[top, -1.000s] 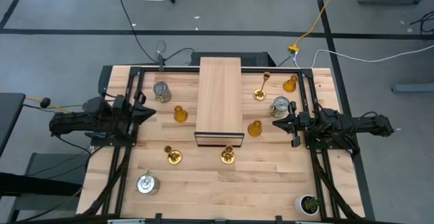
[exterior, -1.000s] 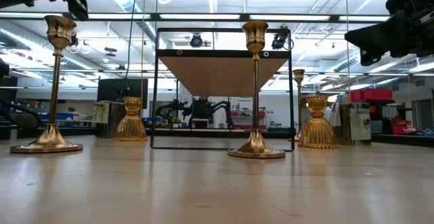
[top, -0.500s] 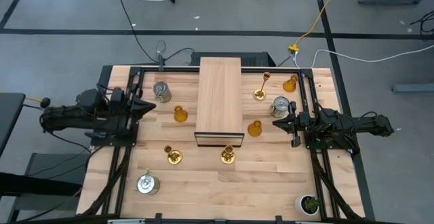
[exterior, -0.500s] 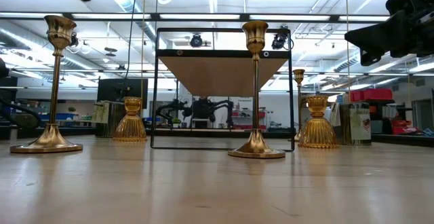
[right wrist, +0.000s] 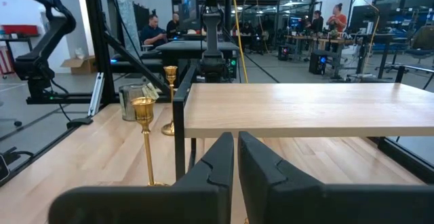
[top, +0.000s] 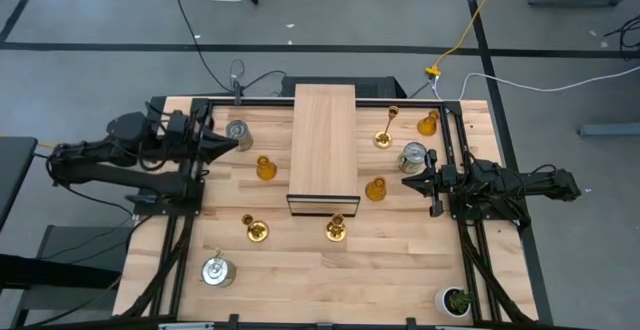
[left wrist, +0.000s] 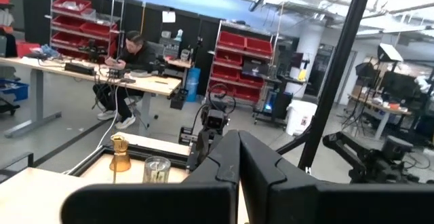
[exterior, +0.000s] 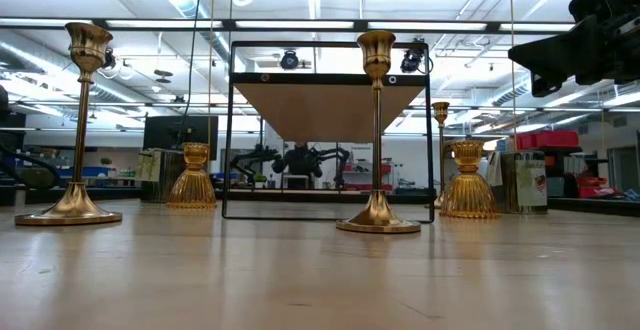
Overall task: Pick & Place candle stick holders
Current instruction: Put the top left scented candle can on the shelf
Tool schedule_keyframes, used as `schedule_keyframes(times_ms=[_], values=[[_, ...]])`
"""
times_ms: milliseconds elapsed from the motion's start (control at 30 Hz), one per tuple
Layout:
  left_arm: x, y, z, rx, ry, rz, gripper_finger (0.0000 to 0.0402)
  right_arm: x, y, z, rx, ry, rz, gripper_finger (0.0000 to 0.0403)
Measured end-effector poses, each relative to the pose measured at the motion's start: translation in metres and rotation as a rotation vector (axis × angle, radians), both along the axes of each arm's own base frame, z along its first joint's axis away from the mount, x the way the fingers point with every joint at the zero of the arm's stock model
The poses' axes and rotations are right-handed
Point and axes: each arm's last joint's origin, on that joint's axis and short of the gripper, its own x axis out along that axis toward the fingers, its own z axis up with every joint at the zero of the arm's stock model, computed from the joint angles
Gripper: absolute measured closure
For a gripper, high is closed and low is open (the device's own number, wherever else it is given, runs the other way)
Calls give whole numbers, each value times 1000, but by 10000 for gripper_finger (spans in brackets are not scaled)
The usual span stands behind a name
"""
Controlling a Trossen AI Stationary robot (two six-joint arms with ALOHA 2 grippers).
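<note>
Three gold candlesticks (top: 385, 135) (top: 255, 230) (top: 335, 230), three silver cans (top: 238, 131) (top: 413, 156) (top: 217, 270) and three amber holders (top: 265, 167) (top: 376, 189) (top: 428, 123) stand upright on their bases on the wooden table. My left gripper (top: 235, 143) is shut and empty. It is raised, and its tip is just at the near side of the far-left can; it is out of the low view. My right gripper (top: 405, 180) is shut and empty, raised between the right can and an amber holder. Its fingers also show in the right wrist view (right wrist: 235, 142).
A wooden shelf on a black frame (top: 323, 150) stands mid-table, running from the far edge toward the near one. A small potted plant (top: 457, 301) stands at the near right corner. Black rails (top: 190, 170) run along both sides. Bare wood lies along the near edge (top: 330, 280). People sit in the room beyond (left wrist: 132, 54).
My left gripper has gone up and toward the far edge, ending by the far-left silver can. It has left the top of the low view.
</note>
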Motion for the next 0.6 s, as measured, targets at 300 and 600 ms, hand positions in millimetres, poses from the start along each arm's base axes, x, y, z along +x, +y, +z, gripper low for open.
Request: schedule_keyframes(times_ms=[300, 600], values=[[16, 0, 24, 26, 79, 6, 395, 0, 0, 0, 0, 0, 0, 376], [27, 0, 19, 29, 140, 6, 395, 0, 0, 0, 0, 0, 0, 376]])
